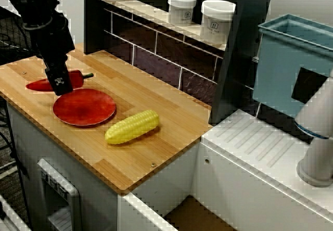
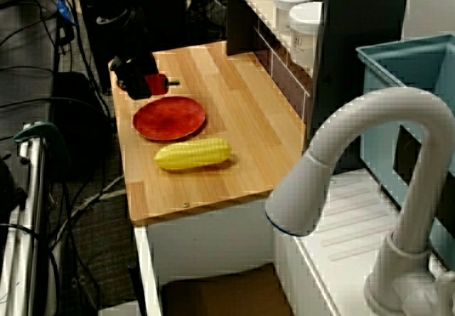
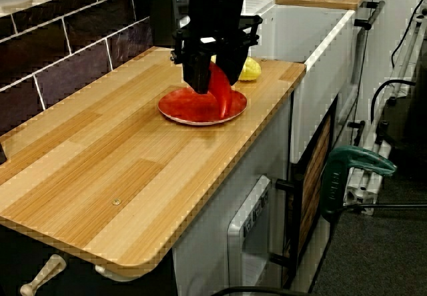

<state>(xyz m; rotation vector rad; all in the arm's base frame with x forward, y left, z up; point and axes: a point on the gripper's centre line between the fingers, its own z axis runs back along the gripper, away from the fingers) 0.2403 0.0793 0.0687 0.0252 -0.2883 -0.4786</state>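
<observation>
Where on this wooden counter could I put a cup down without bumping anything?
On the wooden counter, a bare strip runs between the tiled wall and the red plate and corn. More bare wood lies from the corn to the near corner. It is crowded where the gripper, red pepper and plate sit close together.

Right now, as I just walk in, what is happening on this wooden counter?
A robot's black gripper sits around a red pepper and seems to grip it, right at the edge of a red plate. Whether the pepper is lifted or rests on the wooden counter, I cannot tell. A yellow corn cob lies on the other side of the plate, untouched.
</observation>
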